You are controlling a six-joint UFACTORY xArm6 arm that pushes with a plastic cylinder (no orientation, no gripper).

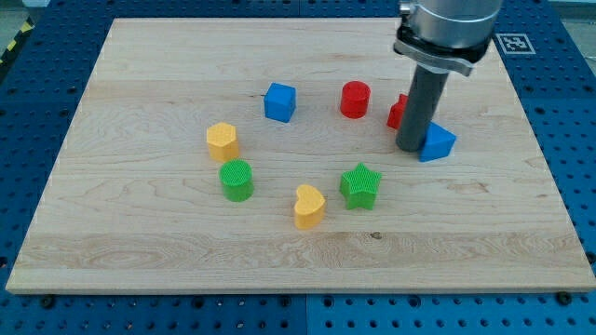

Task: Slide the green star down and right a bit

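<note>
Yellow block point(223, 141) and green cylinder point(237, 180) far left of green star point(360, 185), yellow heart point(309, 206) just left of star, my tip point(411, 147) up-right of star, touching blue block point(436, 142), no jaws, nothing held.

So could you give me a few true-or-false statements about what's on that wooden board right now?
1. My tip touches the green star-shaped block. False: it stands up and right of it, apart, beside the blue block.
2. The yellow heart-shaped block lies left of the green star. True.
3. The red cylinder block sits at the wooden board's bottom edge. False: it sits in the upper half.
4. The green cylinder block lies below the yellow hexagonal block. True.
</note>
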